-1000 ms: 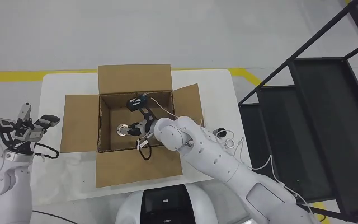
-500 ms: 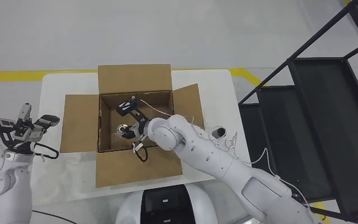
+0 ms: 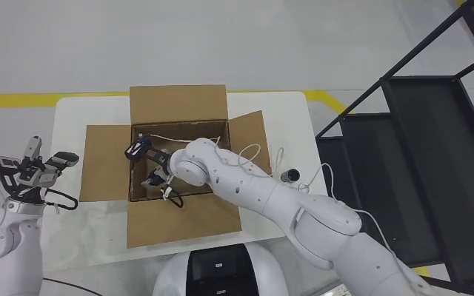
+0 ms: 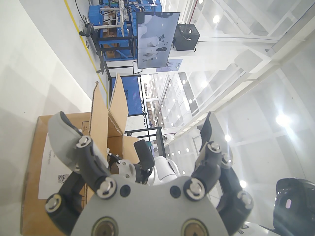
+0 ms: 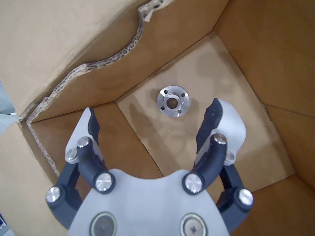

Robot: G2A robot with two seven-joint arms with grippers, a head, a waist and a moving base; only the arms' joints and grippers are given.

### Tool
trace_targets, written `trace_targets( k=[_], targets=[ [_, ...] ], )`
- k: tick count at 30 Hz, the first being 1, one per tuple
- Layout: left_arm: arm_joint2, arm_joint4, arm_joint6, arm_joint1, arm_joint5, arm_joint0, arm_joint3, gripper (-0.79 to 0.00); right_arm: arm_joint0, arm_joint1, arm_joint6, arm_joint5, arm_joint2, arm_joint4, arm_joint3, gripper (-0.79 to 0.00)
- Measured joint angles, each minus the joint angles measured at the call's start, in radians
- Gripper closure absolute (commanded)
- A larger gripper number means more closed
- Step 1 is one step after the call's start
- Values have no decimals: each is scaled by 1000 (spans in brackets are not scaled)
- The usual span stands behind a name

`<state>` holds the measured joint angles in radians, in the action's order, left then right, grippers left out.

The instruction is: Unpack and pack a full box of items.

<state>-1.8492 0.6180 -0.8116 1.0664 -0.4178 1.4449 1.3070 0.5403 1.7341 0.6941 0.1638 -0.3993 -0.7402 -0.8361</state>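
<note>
An open cardboard box (image 3: 178, 103) stands in the middle of the white table, all its flaps spread. My right gripper (image 3: 155, 176) hangs inside it near the left wall. In the right wrist view the right gripper (image 5: 152, 110) is open, with a round metal flange (image 5: 173, 101) lying flat on the box floor (image 5: 246, 133) just beyond its fingertips, untouched. My left gripper (image 3: 46, 161) is at the table's far left edge, apart from the box. In its own view the left gripper (image 4: 131, 121) is open and holds nothing, with the box's labelled side (image 4: 37, 153) beyond it.
A small dark cylinder (image 3: 290, 175) lies on the table right of the box, beside a loose white cable (image 3: 315, 185). Black metal stairs (image 3: 415, 140) stand off the table's right side. A black cable loop (image 3: 63, 200) hangs by the left arm.
The right arm has swung leftward inside the box, carrying its gripper from the middle to the left wall. The left arm has kept still.
</note>
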Motion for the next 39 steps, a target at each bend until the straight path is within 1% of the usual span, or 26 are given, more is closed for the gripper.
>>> trace_targets(
  k=[2,4,8,11,14,17,19,20,21,23,25,27,31,33,34,37,39],
  targets=[
    [0,0,0,0,0,0,0,-785,-13,24,-15,14,14,0,52,-708],
    [0,0,0,0,0,0,0,-785,-24,47,-25,19,27,-6,101,-699],
    [0,0,0,0,0,0,0,-785,-39,85,-39,24,47,-23,178,-643],
    [0,0,0,0,0,0,0,-785,-48,113,-43,25,59,-36,227,-616],
    [0,0,0,0,0,0,0,-785,-55,138,-50,24,65,-42,271,-606],
    [0,0,0,0,0,0,0,-785,-62,161,-58,11,66,-46,314,-554],
    [0,0,0,0,0,0,0,-785,-66,177,-55,-4,65,-43,342,-493],
    [0,0,0,0,0,0,0,-785,-67,184,-52,-11,64,-41,355,-502],
    [0,0,0,0,0,0,0,-785,-67,193,-52,-19,61,-35,371,-489],
    [0,0,0,0,0,0,0,-785,-67,204,-56,-24,58,-29,394,-456],
    [0,0,0,0,0,0,0,-785,-68,216,-62,-18,57,-30,418,-468],
    [0,0,0,0,0,0,0,-785,-69,227,-67,-11,57,-33,437,-462],
    [0,0,0,0,0,0,0,-785,-72,246,-74,-6,55,-38,469,-425],
    [0,0,0,0,0,0,0,-785,-74,255,-79,-12,53,-39,483,-419],
    [0,0,0,0,0,0,0,-785,-75,257,-81,-16,52,-40,487,-391],
    [0,0,0,0,0,0,0,-785,-80,261,-83,-27,53,-44,493,-369],
    [0,0,0,0,0,0,0,-785,-81,262,-77,-36,56,-50,495,-342]
  ],
)
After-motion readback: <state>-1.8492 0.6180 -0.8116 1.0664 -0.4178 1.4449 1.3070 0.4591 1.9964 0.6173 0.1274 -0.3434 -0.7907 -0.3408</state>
